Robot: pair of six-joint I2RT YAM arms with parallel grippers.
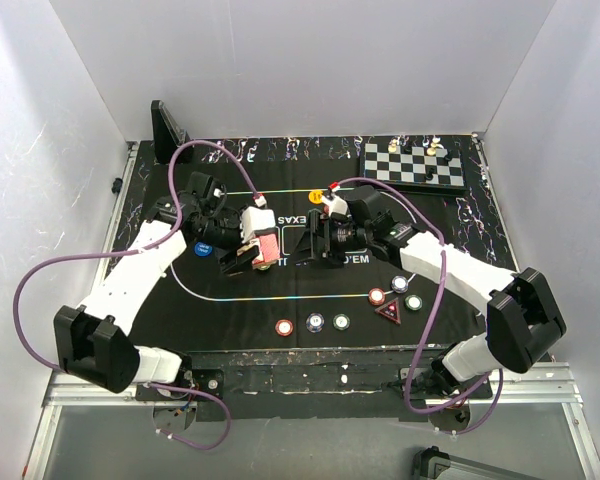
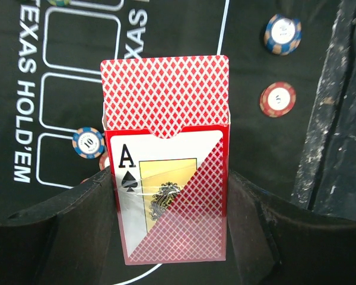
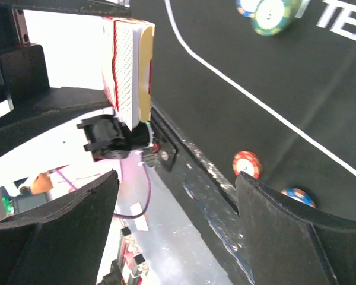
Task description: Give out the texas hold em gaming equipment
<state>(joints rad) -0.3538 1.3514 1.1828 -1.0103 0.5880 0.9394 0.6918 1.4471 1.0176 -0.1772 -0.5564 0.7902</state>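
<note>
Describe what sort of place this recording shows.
Probably a lab robot cell staged as a poker table: plain white walls enclose it, a black Texas Hold'em mat carries poker chips, and the left gripper holds a card box.

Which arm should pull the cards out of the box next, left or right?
Right. The right gripper is open, facing the cards that stick out of the box, close by. The left gripper is shut on the box, so it's busy.
</note>
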